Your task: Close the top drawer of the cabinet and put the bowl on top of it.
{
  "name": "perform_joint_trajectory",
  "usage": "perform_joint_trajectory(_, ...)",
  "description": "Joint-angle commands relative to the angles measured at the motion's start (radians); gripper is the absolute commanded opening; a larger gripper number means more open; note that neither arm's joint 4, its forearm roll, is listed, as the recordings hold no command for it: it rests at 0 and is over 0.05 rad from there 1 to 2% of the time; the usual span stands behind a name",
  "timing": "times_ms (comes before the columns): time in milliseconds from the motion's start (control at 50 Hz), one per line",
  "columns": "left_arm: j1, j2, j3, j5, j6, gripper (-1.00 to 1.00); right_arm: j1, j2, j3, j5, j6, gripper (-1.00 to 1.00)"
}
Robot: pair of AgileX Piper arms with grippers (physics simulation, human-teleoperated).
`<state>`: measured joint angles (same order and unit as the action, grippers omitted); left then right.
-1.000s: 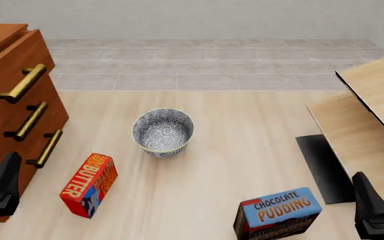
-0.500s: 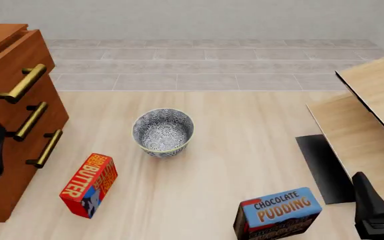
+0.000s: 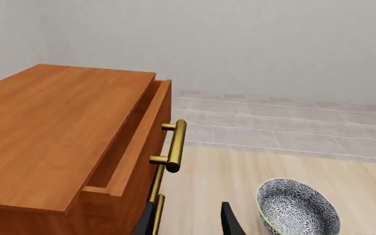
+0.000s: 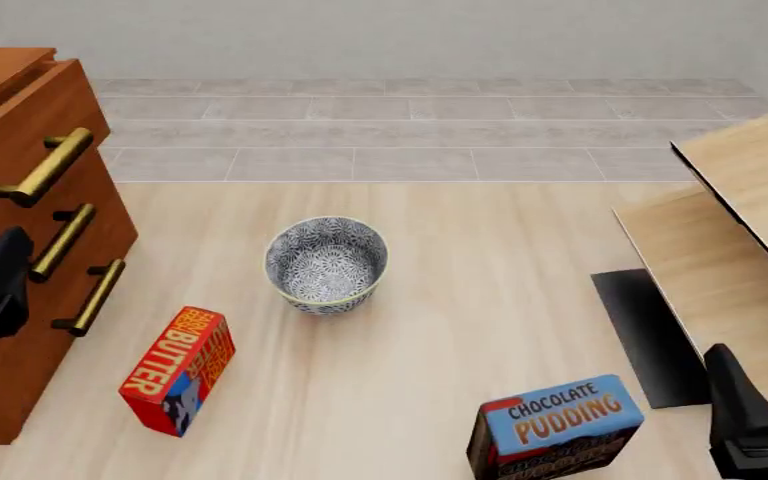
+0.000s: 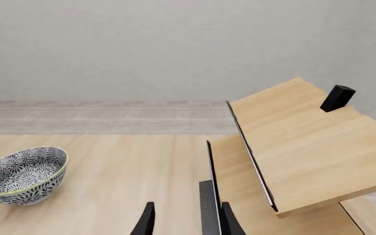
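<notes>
The cabinet stands at the table's left, reddish-brown wood. Its top drawer is pulled out a little, and a gap shows behind the front; the brass handle sticks out toward the bowl. The blue-and-white bowl sits upright mid-table, also seen as bowl and bowl. My left gripper hovers in front of the cabinet's drawers, below the top handle, open and empty; its fingertips show in the wrist view. My right gripper is low at the near right, open and empty.
A red butter box stands near the cabinet's lower front. A blue chocolate pudding box is at the near edge. Pale light-wood furniture with a dark panel fills the right side. Two lower drawer handles also jut out.
My left gripper has risen from the near-left corner up along the cabinet front, then edged slightly right. The right arm, bowl and boxes have not moved.
</notes>
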<state>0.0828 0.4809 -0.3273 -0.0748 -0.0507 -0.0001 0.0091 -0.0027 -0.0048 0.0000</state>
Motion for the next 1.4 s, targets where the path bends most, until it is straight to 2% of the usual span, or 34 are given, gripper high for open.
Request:
perform_joint_trajectory(20, -0.003, 0.073, 0.014, -0.07, -0.001, 1.0, 0.0, -0.002, -0.001, 0.002, 0.0, 1.0)
perform_joint_trajectory(380, 0.008, 0.144, 0.05, -0.17, 0.009, 1.0, 0.0, -0.002, -0.001, 0.002, 0.0, 1.0)
perform_joint_trajectory(900, 0.061, 0.122, 0.071, -0.164, 0.007, 1.0, 0.0, -0.001, -0.001, 0.002, 0.0, 1.0)
perform_joint_trajectory(1400, 0.128, 0.229, 0.08, -0.266, 0.012, 1.0, 0.0, -0.001, -0.001, 0.002, 0.0, 1.0)
